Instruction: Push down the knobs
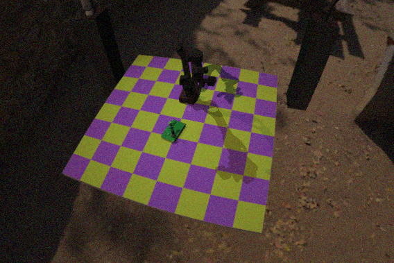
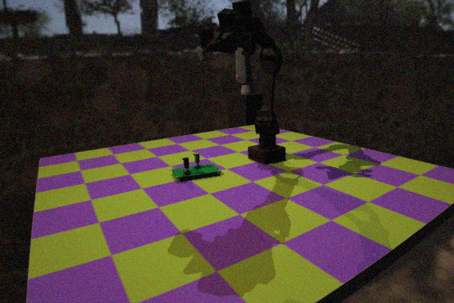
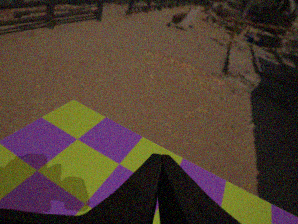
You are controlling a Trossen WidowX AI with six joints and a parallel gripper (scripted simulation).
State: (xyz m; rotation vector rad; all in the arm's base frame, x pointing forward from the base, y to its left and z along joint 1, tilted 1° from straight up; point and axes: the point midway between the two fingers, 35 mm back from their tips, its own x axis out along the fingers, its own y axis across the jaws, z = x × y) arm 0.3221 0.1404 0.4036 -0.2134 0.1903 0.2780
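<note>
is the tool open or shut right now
Shut, holding nothing. In the wrist view the two dark fingers meet in a point over the checkered table, with nothing between them. The tool is high above the circuit board.

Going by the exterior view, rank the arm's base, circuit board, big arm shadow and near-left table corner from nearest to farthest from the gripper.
The gripper hangs high, fingers shut and empty.
1. Arm's base under it to the right, then circuit board below left.
2. Arm shadow, on the front checks.
3. Near-left table corner, bottom left.
</note>
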